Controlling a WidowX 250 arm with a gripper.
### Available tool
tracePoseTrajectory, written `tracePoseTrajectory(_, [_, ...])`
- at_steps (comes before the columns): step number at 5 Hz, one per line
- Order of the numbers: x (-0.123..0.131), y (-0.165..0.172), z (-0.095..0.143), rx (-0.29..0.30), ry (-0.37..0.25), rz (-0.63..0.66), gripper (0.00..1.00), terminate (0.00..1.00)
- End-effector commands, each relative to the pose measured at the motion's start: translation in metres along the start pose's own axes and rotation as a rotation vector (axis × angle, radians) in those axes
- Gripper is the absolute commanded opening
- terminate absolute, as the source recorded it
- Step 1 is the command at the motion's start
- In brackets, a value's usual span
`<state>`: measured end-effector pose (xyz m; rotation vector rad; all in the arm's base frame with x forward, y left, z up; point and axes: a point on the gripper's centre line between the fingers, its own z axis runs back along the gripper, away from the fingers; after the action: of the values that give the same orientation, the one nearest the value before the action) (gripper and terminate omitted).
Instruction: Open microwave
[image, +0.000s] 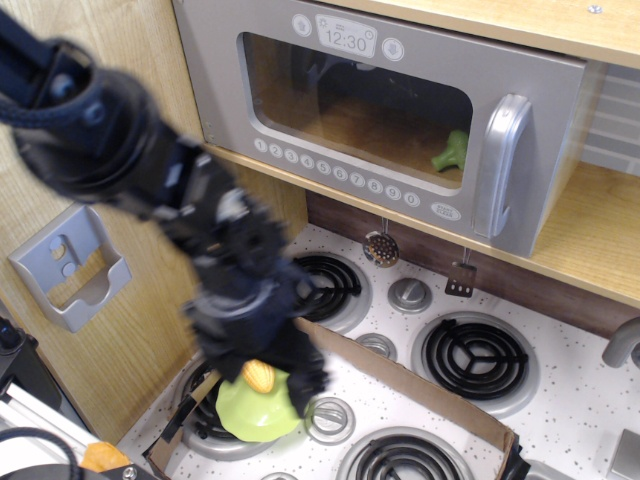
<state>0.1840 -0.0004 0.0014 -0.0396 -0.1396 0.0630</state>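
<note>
The silver-grey microwave (390, 110) stands on the wooden shelf at the top, its door closed. Its vertical silver handle (498, 165) is at the right of the window, with a row of round buttons (335, 172) below the glass and a clock reading 12:30 above. A green toy (452, 152) lies inside. My black gripper (295, 375) is blurred by motion, low at the left over the stove, well below and left of the handle. Its fingers cannot be made out.
A green plate with a yellow corn piece (256, 395) sits on the front left burner, just under the gripper. A low cardboard border stands around part of the white stove top. Knobs, burners and two hanging utensils (381, 248) are behind it. A grey wall bracket (70, 265) is at the left.
</note>
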Motion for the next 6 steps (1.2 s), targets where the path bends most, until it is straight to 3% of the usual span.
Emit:
tracePoseTrajectory(1, [0.039, -0.053, 0.016, -0.054, -0.025, -0.019, 1.0, 0.0])
tracePoseTrajectory(2, [0.05, -0.074, 0.027, -0.084, -0.113, -0.024, 1.0, 0.0])
tracePoseTrajectory(3, [0.067, -0.083, 0.041, -0.064, -0.149, -0.092, 1.0, 0.0])
tracePoseTrajectory(6, [0.12, -0.079, 0.088, -0.002, -0.137, -0.127, 1.0, 0.0])
